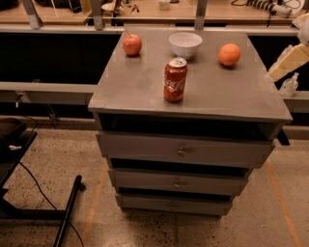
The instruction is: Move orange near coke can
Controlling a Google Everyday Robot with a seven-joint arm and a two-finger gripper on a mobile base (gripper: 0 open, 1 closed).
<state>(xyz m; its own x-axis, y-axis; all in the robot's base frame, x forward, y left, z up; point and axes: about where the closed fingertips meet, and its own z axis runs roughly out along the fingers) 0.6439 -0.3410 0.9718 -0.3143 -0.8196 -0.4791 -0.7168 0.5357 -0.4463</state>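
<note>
Looking into a lab or workshop: taking in a speckled terrazzo floor [48,159], long cluttered wooden workbenches [231,12], a grey metal three-drawer cabinet [145,82], black trailing cables [34,181], catching the pale beige gripper [287,62] hanging off the cabinet's right edge.

White Coca-Cola script on the red coke can [175,80]; tool [286,62] at the view's right edge.
</note>
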